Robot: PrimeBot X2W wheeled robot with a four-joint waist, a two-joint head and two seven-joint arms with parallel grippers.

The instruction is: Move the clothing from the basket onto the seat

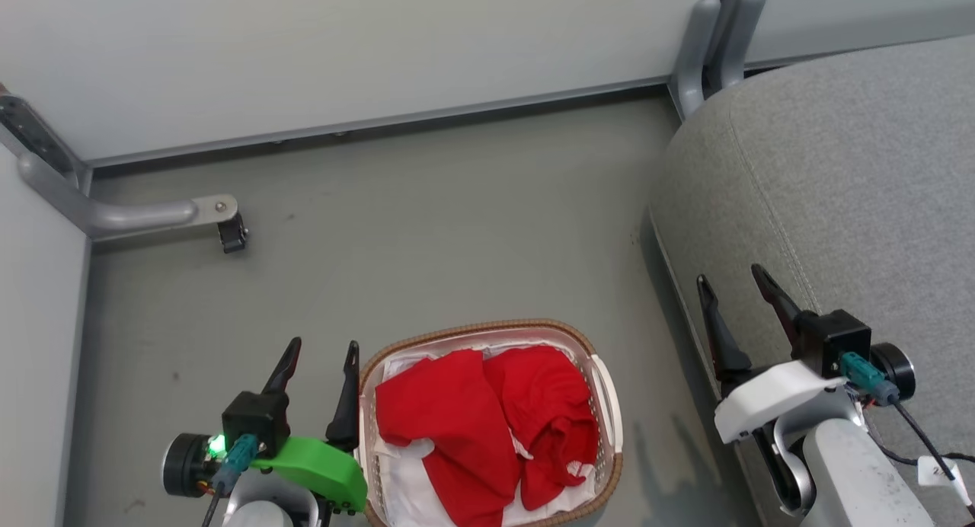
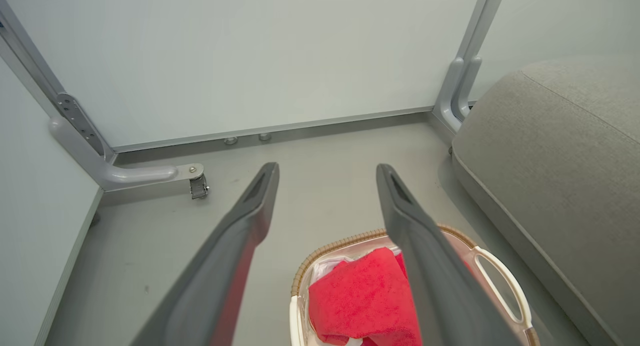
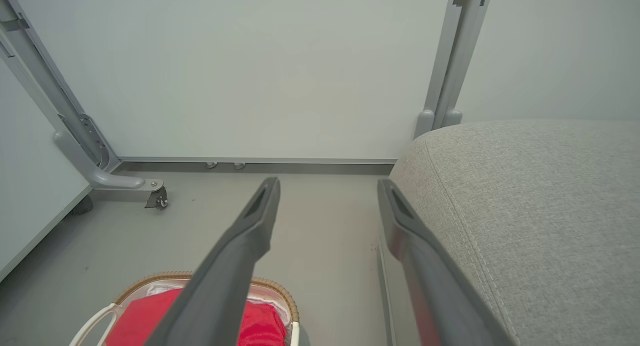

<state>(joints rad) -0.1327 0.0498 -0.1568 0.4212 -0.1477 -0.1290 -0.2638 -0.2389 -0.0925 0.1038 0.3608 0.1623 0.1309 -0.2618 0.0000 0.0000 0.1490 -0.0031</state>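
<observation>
From my head, the clothing [image 1: 472, 413] lies heaped in the basket [image 1: 607, 394], which stands on the floor [image 1: 457, 207] to the left of the seat [image 1: 838, 192]. My left pincer [image 1: 322, 346] hangs spread beside the basket's left rim. My right pincer [image 1: 729, 276] is spread over the seat's edge. Both are empty. My left wrist looks past its 2 fingers onto the red heap, not yet set, I judge, for a first grab. My right wrist faces floor and cushion, near where the clothing should land.

You can read no text. The white tag [image 1: 938, 471] on the black cable [image 1: 916, 428] bears marks too small to make out.
</observation>
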